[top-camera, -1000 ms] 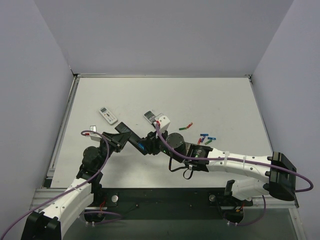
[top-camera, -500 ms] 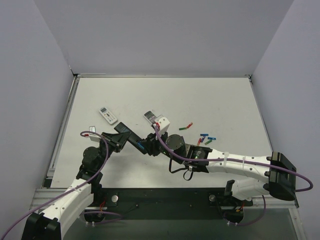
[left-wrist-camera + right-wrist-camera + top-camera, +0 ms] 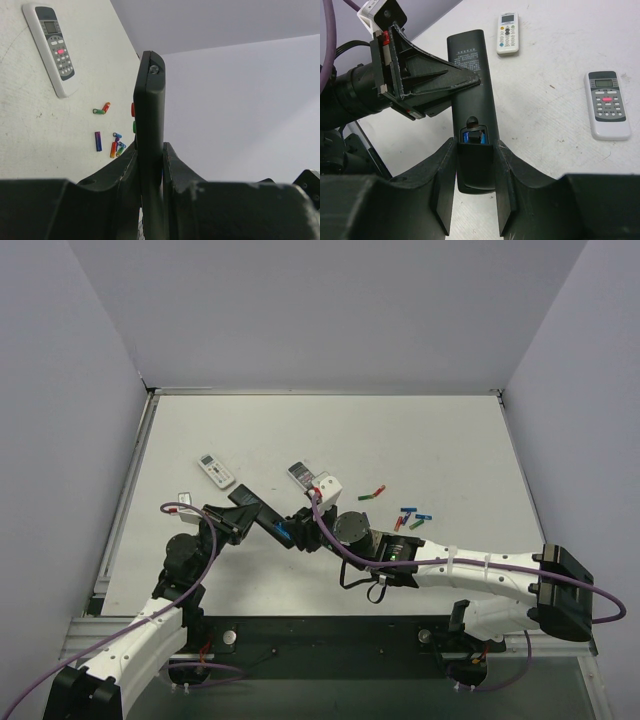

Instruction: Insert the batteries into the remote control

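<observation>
Overhead and wrist views, both arms meeting left of centre, near the front of the table (image 3: 450, 440).

(a) You see the remote control (image 3: 268, 523) lifted clear of the table and spanning the gap between the two grippers. One end points to the far left, the other to the near right.

(b) The left gripper (image 3: 149, 150) has its fingers (image 3: 125, 165) pinched against the remote control's (image 3: 149, 115) two broad faces. From the left wrist you see the remote edge-on, with coloured buttons showing on its left side.

(c) The right gripper (image 3: 476, 150) has its fingers (image 3: 447, 170) closed on the long edges of the remote control (image 3: 467, 75) at its other end. The back face, with its printed label, is turned towards this camera. You can see a blue battery (image 3: 472, 136) in the open compartment just beyond the fingertips.

(d) The other batteries (image 3: 410, 518) lie loose on the table to the right of the grippers. A green-and-red pair (image 3: 372, 494) lies a little farther back, apart from the cluster.

(e) Two white remotes lie face up farther back. One (image 3: 215, 471) is to the left, and the other (image 3: 298, 472) is just beyond the right wrist.
</observation>
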{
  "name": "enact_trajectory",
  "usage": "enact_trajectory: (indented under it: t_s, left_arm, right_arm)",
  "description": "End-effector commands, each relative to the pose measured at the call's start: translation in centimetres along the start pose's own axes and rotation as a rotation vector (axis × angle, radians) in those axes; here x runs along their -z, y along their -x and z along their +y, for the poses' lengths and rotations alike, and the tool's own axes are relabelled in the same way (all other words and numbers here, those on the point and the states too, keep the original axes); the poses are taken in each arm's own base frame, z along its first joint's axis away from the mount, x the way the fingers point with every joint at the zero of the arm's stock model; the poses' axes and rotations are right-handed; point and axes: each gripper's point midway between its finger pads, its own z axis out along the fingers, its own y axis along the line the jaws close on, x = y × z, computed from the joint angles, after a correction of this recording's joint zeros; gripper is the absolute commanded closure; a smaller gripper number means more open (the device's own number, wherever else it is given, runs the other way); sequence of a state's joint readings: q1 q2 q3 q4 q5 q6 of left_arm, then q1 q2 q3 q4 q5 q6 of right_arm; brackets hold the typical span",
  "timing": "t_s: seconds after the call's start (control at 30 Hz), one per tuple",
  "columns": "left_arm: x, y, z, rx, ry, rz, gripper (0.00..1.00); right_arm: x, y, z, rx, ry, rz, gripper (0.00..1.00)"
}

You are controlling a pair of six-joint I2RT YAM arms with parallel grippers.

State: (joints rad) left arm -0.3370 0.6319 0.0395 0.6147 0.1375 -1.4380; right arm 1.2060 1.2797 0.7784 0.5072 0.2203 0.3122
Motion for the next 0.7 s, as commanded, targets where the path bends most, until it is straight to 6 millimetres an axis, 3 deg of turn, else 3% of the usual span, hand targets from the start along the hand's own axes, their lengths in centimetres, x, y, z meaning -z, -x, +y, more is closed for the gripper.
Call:
enact_trajectory:
  t_s: [0.0, 0.43, 0.67]
  left_arm:
    - [0.1, 0.4, -2.3, 0.025, -0.085, -0.012, 1.00]
    - [0.2, 0.2, -2.5, 0.030, -0.094, -0.002, 1.00]
    - [0.2, 0.4, -3.3, 0.045, -0.119, -0.011, 1.00]
  right_arm:
    - [0.4, 2.2, 1.0, -0.021, 0.036, -0.081, 1.00]
    - [0.3, 2.3, 1.9, 0.003, 0.084, -0.087, 1.00]
    - [0.1, 0.5, 1.4, 0.034, 0.072, -0.027, 1.00]
